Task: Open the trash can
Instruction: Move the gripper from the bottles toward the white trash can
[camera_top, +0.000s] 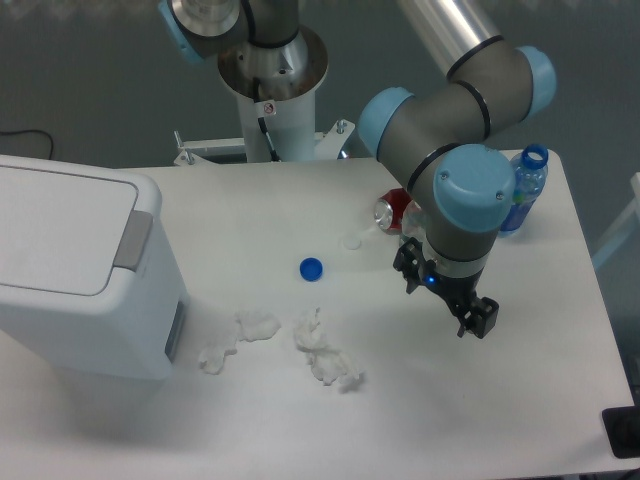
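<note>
One trash can (70, 270), lid shut; one blue cap (311, 268); three tissue wads (322, 350); tool (447, 296) empty, jaws apart.

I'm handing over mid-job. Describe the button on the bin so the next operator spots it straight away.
Find the big white trash can at the table's left edge. Its flat lid fills most of the top, and along the lid's right side runs a narrow grey push-button strip. It is the only grey patch on the white top.

Trash can (70, 290) smooth white plastic; tissues (325, 355) crumpled paper; table (520, 400) matt white.
</note>
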